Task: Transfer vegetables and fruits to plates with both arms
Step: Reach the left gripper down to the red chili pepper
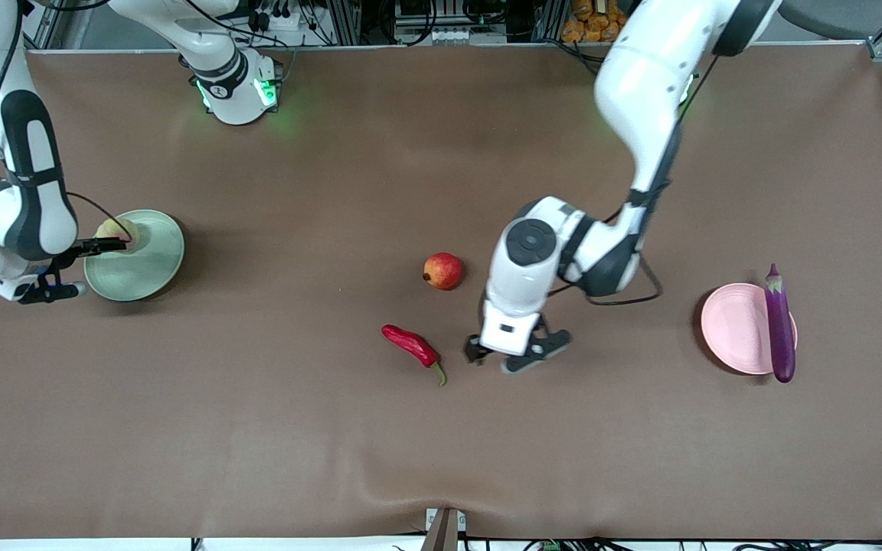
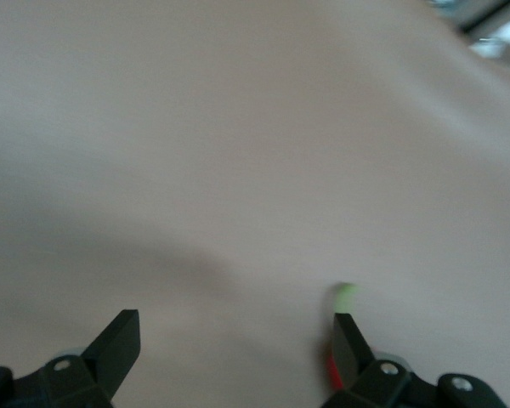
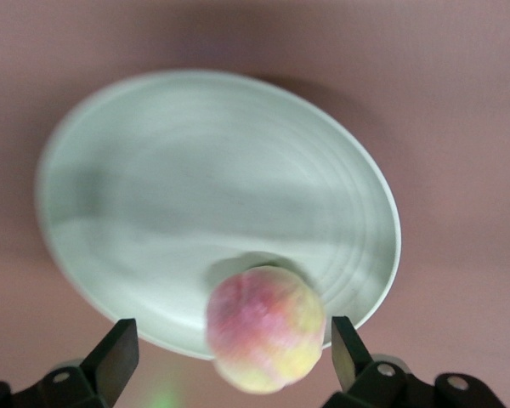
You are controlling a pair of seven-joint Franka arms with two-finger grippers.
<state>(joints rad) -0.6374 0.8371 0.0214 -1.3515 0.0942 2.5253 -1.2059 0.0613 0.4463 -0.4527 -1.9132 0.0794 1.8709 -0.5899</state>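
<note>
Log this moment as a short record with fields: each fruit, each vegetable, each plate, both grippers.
peach: on the green plate, near its rim
pomegranate: on the table, mid-table
chili: on the table, nearer the front camera than the pomegranate
eggplant: lying across the pink plate
left gripper: open, beside the chili
right gripper: open, over the green plate, fingers either side of the peach

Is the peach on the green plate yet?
Yes. The peach lies at the green plate's edge, between the right gripper's open fingers, untouched.
</note>
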